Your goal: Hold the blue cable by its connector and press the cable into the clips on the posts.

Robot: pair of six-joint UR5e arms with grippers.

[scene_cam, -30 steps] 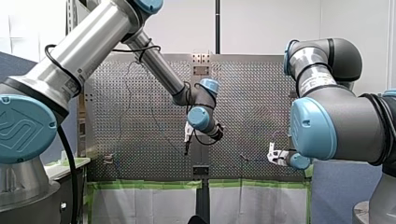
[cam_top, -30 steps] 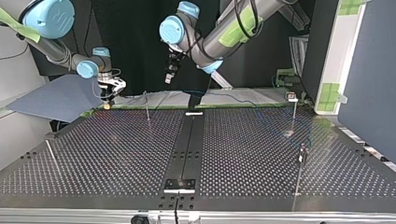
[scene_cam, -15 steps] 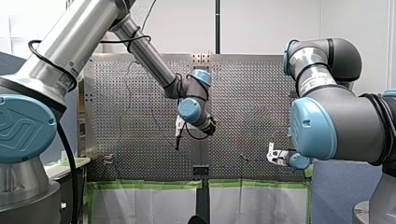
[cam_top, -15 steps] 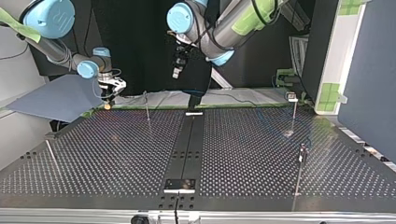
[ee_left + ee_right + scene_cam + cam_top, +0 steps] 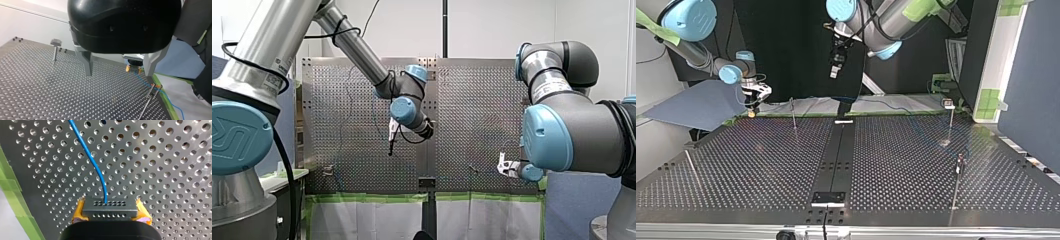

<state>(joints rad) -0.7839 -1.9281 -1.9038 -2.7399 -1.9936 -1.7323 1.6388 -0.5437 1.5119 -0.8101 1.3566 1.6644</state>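
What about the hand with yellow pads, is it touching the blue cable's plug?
Touching. The right wrist view shows my right hand with its yellow pads pressed against both ends of the plug.

Front and top views face each other across the table [image 5: 761, 165] — wrist views (close) share it.

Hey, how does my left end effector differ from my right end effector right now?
My left end effector is open with nothing between its metal fingers; my right end effector is shut on the connector of the blue cable, between yellow pads. The left one hangs well above the perforated table; the right one sits low near the table's far edge in the top view. Both have two fingers.
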